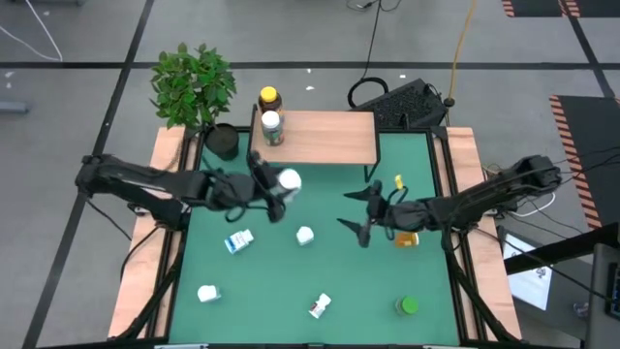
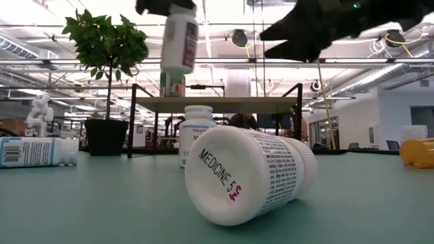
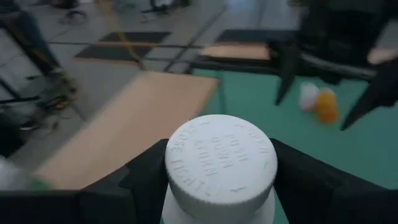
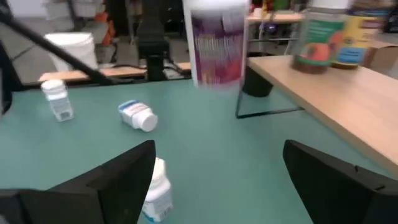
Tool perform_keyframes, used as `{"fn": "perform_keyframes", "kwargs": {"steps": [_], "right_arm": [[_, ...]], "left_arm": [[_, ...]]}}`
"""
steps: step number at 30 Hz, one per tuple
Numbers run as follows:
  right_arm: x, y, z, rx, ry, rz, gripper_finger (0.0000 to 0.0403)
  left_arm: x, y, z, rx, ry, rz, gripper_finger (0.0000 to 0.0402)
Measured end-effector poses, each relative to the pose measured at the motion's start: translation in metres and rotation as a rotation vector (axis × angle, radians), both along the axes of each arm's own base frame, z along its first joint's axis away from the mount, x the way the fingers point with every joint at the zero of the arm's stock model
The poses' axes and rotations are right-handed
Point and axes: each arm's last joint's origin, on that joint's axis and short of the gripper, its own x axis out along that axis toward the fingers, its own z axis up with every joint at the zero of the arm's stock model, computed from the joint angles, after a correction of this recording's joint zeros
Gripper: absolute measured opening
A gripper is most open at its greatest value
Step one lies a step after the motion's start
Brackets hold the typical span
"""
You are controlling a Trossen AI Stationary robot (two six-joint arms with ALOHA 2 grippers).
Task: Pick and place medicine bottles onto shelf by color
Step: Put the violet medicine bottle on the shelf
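Two bottles (image 1: 270, 114) are already stood on the shelf (image 1: 325, 138), a third, white bottle (image 1: 287, 180) is clenched aloft in the left end effector (image 1: 281, 186) just short of it, the right end effector (image 1: 359, 210) hangs released, and about six remain on the table (image 1: 291, 291).

2 bottles (image 1: 270, 114) on shelf (image 1: 325, 137) left end.

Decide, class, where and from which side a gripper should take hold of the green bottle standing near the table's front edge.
The green bottle stands upright and alone, its round cap facing up. Come straight down from above and probably close the fingers across the cap or just under it. The open right gripper is the nearer one.
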Motion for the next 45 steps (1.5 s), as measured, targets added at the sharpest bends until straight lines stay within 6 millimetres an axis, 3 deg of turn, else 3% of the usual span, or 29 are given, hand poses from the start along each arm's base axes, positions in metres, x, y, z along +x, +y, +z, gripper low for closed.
{"fn": "perform_keyframes", "kwargs": {"steps": [5,8,20,45], "right_arm": [[-0.022,-0.006,-0.011,0.052,-0.087,-0.005,0.0346],[-0.030,-0.008,-0.015,0.068,-0.137,-0.005,0.0346],[-0.033,-0.009,-0.016,0.071,-0.152,0.000,0.0346],[-0.033,-0.009,-0.016,0.080,-0.154,0.000,0.0346]], "left_arm": [[-0.023,0.027,0.015,0.003,-0.021,0.100,0.0243],[-0.027,0.045,0.018,0.004,-0.033,0.171,0.0250],[-0.018,0.095,0.000,-0.055,-0.001,0.377,0.0252],[-0.005,0.111,-0.016,-0.071,0.040,0.427,0.0257]]}}
